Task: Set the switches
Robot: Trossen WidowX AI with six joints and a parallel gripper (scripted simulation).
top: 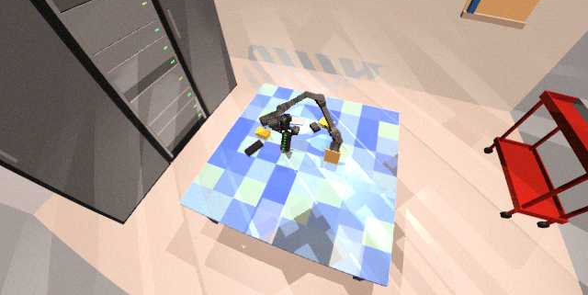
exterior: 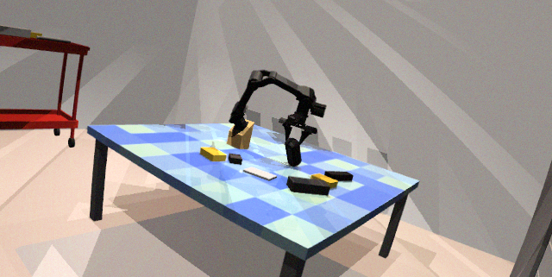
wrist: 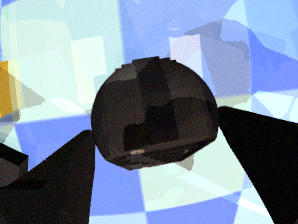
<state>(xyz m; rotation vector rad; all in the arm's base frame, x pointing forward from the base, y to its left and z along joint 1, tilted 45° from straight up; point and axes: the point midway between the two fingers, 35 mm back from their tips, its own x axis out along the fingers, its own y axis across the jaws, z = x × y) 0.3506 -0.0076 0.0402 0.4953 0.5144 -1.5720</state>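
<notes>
The dark grey controller unit (top: 286,142) (exterior: 293,153) (wrist: 155,107) is held steeply tilted, nearly on end, with its lower end close to the bench (top: 250,191) (exterior: 172,139). Whether it touches the bench is unclear. My gripper (top: 288,132) (exterior: 294,140) (wrist: 156,126) is shut on the unit, one fingertip on each side. Green switch marks on its top face show in the top view, too small to read. The wrist view shows a rounded dark side and a thin strip of the switch face. The label cannot be read in any view.
Around the unit lie yellow blocks (top: 263,132) (exterior: 212,154), black blocks (top: 254,148) (exterior: 308,185), a small black block (top: 314,127) (exterior: 235,159) and a white flat piece (top: 297,121) (exterior: 260,173). A tan block (top: 332,156) (exterior: 241,136) stands at the arm's base.
</notes>
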